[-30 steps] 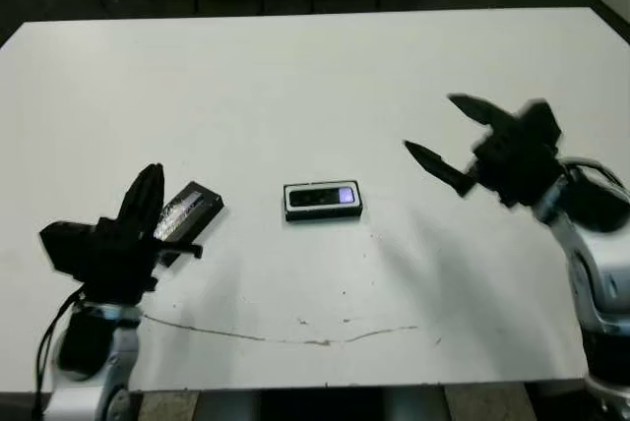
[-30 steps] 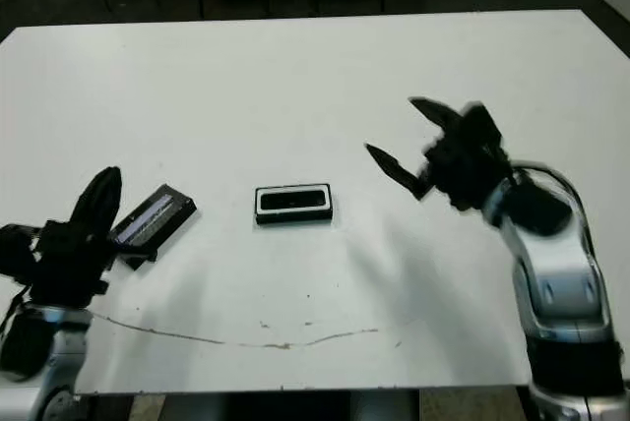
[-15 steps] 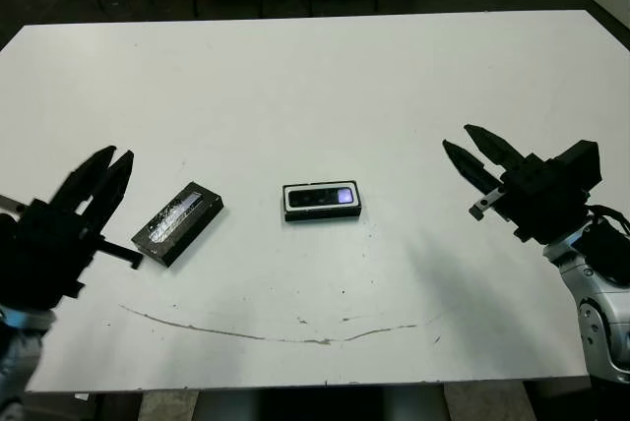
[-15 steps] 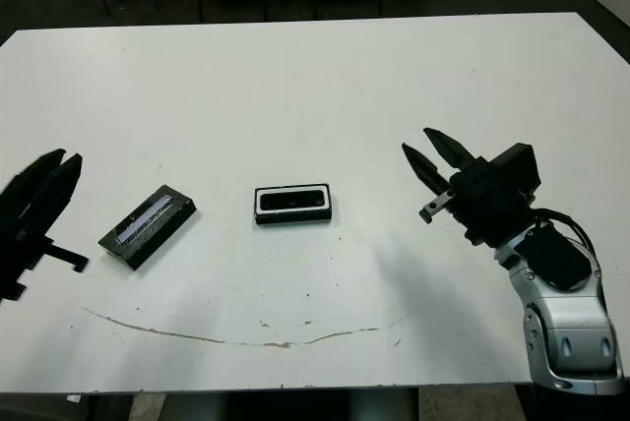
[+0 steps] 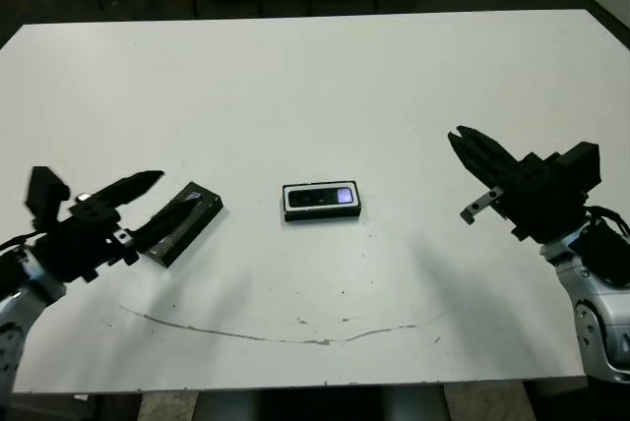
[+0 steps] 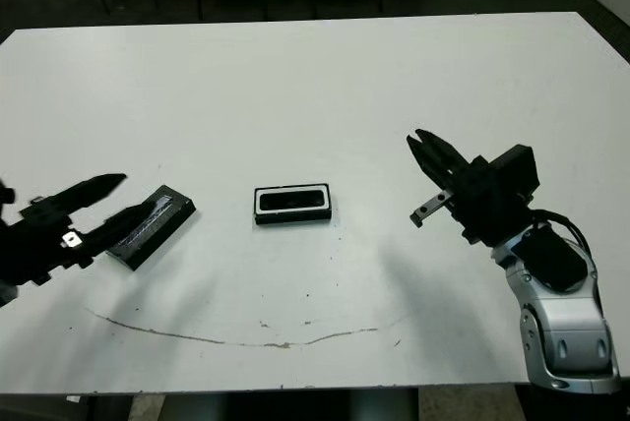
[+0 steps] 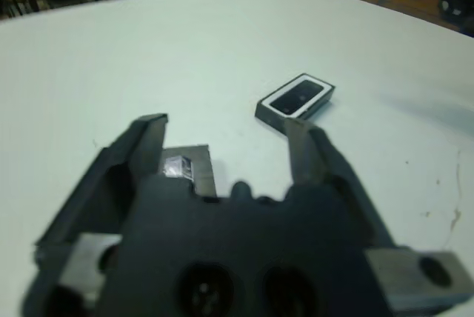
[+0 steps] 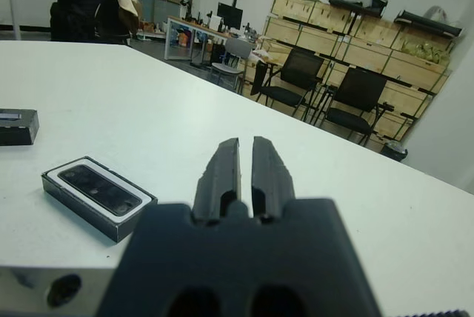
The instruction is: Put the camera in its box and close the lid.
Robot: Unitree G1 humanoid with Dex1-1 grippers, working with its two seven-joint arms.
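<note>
Black lid [image 5: 180,222] is straddled by the spread left gripper [image 7: 222,150]; grasping comes next. Camera [image 5: 325,197] is already boxed; right gripper [image 8: 244,169] is closed, empty.

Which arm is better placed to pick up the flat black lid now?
Left. The left pincer is open, right beside the flat black lid. The right pincer is shut, beyond the white-lined box.

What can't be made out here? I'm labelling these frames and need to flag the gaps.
- Lid: its near corner is covered by the left end effector in the head views; the left wrist view shows only a sliver.
- Lid's print: too small to read.
- Camera in the box: seating depth unclear in any view.
</note>
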